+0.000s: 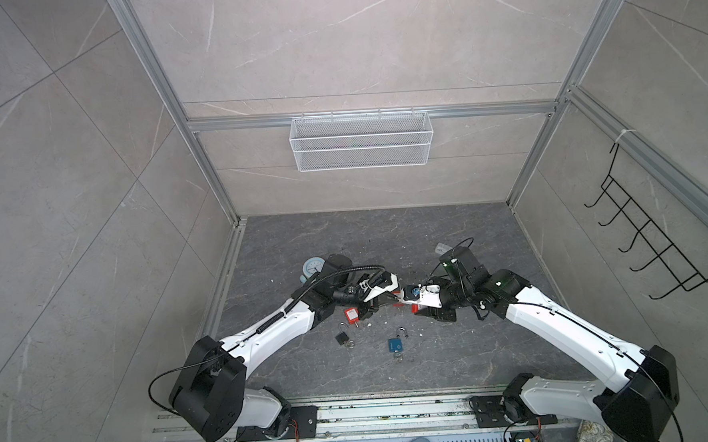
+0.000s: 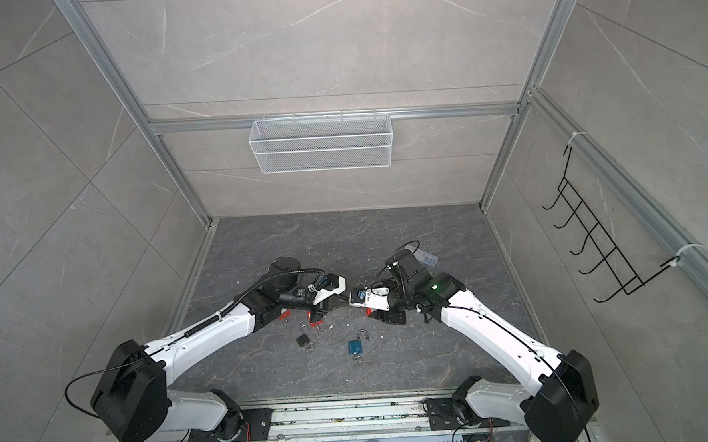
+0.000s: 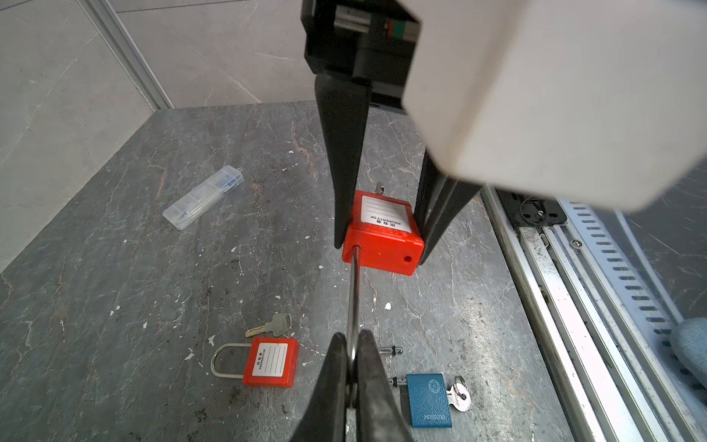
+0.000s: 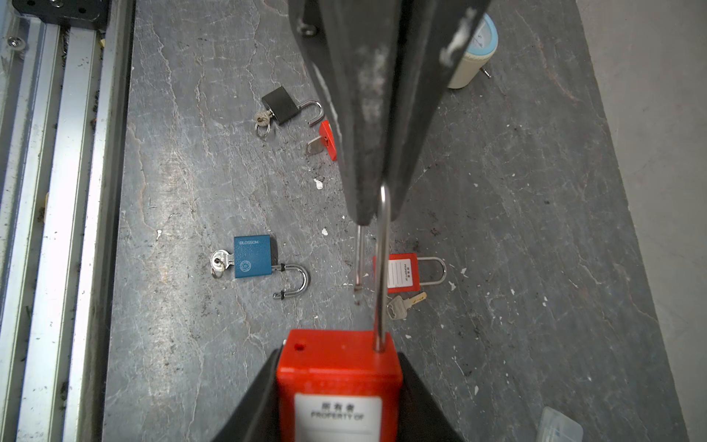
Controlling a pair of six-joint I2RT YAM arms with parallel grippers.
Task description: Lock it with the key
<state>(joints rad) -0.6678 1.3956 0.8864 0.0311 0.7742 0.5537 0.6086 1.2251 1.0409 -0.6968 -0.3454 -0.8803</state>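
1. The right hand [image 3: 380, 250] holds the body of a red plastic padlock [image 3: 384, 229] with a white label. One black finger presses on each side of it.
2. The left hand [image 3: 352, 346] is pinched tight on the top bend of the padlock's long silver metal loop [image 3: 354, 291].
3. The red plastic padlock hangs in the air between the two hands, above the dark grey stone tabletop [image 3: 153, 268]. In both top views the hands meet near the middle of the tabletop.
4. One leg of the loop goes into the body. The other leg is out, and its little round hole [image 4: 298, 347] in the body is empty.
5. A small grey metal piece [image 3: 379, 188] sticks out of the far end of the body. Too little of it shows to tell if it is the key.
6. A second red padlock [image 3: 269, 361] lies flat on the tabletop with its loop shut. A silver key [image 3: 272, 324] lies just beside it.
7. A blue metal padlock [image 3: 428, 400] lies near it, with a key in its end and its loop open.
8. A black padlock [image 4: 281, 104] lies farther off with its loop open. It has a key and a ring in it.
9. A clear plastic box [image 3: 202, 197] lies well apart from the locks.
10. A white wire basket [image 1: 360, 140] hangs on the back wall.
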